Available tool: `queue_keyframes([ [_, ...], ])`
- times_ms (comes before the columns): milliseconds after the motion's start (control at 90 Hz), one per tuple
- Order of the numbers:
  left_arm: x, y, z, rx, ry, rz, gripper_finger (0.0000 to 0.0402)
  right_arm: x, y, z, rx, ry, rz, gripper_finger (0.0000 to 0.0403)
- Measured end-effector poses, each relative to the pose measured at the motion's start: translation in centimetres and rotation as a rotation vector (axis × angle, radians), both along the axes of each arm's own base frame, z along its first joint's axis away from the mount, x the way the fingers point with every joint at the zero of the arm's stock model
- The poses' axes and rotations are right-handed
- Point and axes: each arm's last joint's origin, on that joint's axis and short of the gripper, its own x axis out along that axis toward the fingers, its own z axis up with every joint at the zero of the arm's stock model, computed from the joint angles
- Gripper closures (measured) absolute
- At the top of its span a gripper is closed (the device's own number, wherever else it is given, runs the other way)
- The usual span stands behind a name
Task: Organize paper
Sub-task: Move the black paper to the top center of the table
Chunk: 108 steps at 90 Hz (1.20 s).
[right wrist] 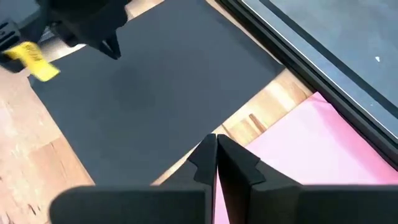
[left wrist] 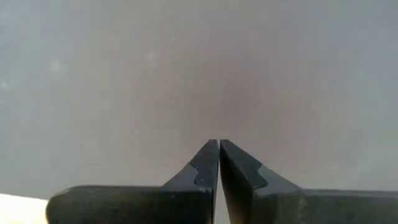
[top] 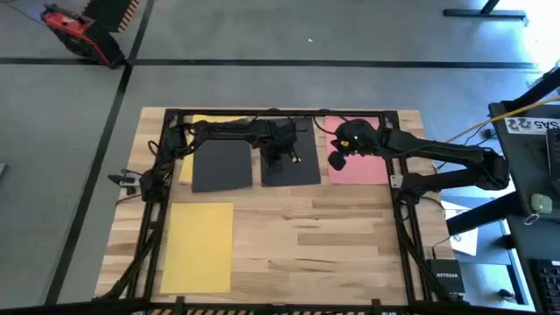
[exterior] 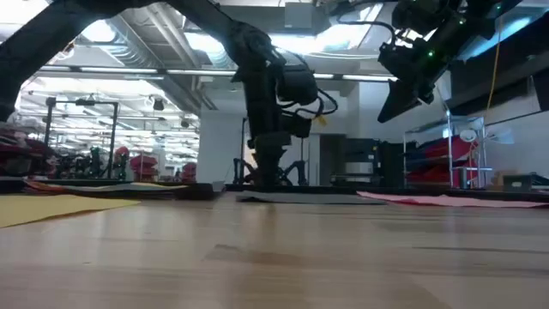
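Table (top: 297, 236), wood, framed by dark rails. Paper, five sheets visible. Yellow sheet (top: 198, 247): flat near the left edge, toward the near-left corner, well apart from both arms. Black sheet, first (top: 221, 165): flat toward the far-left corner (a further yellow strip shows along its far side). Black sheet, second (top: 290, 164): flat at the middle of the far edge; left gripper (left wrist: 219, 163) stands on it, tips down, fingers pressed together with nothing between them. Pink sheet (top: 359, 163): flat toward the far-right corner. Right gripper (right wrist: 216, 155): raised above the table between the second black sheet and the pink sheet, fingers pressed together, empty.
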Motion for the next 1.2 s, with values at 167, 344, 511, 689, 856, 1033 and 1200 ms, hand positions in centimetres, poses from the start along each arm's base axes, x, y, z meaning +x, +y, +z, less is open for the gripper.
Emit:
queue_keyframes([
  [167, 0.6, -0.5, 0.0, 0.027, -0.034, -0.054, 0.0402, 0.0, 0.0, 0.0, 0.0, 0.0, 0.0, 0.0403],
  [344, 1.1, -1.7, 0.0, 0.053, -0.038, -0.161, 0.0402, 0.0, 0.0, 0.0, 0.0, 0.0, 0.0, 0.0403],
  [511, 1.9, -3.1, 0.2, 0.086, -0.058, -0.267, 0.0402, 0.0, 0.0, 0.0, 0.0, 0.0, 0.0, 0.0403],
  [689, 2.5, -4.6, 0.3, 0.116, -0.074, -0.367, 0.0402, 0.0, 0.0, 0.0, 0.0, 0.0, 0.0, 0.0403],
  [856, 2.9, -5.6, -0.1, 0.127, -0.068, -0.424, 0.0402, 0.0, 0.0, 0.0, 0.0, 0.0, 0.0, 0.0403],
  [1033, 3.3, -6.5, -1.1, 0.125, -0.052, -0.462, 0.0402, 0.0, 0.0, 0.0, 0.001, 0.001, 0.001, 0.0403],
  [1200, 3.4, -6.8, -1.4, 0.136, -0.039, -0.51, 0.0402, 0.0, 0.0, 0.0, 0.007, -0.002, 0.007, 0.0403],
])
